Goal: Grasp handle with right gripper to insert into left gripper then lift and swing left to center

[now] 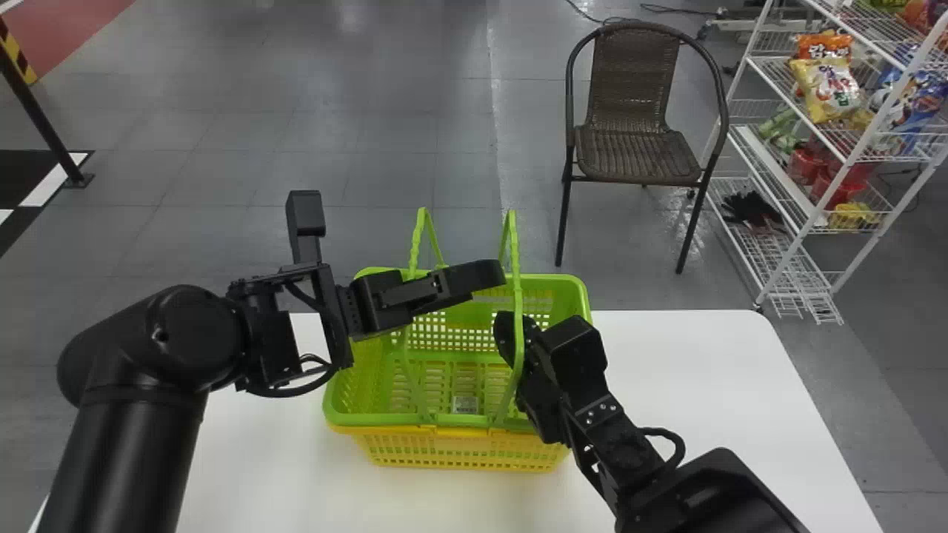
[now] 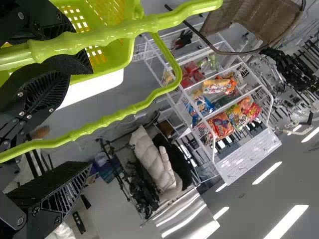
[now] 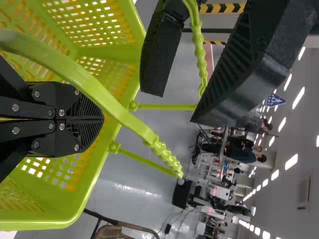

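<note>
- Left gripper: fingers wide apart, over the green plastic basket; right wrist view shows one knobbly green handle passing between them.
- Right gripper: fingers shut, tips together; second green handle crosses in front of it.
- Both handles upright. Green basket sits nested in a yellow one, on the white table.
- Brown woven chair beyond, white wire rack right, snack bags on it.
</note>
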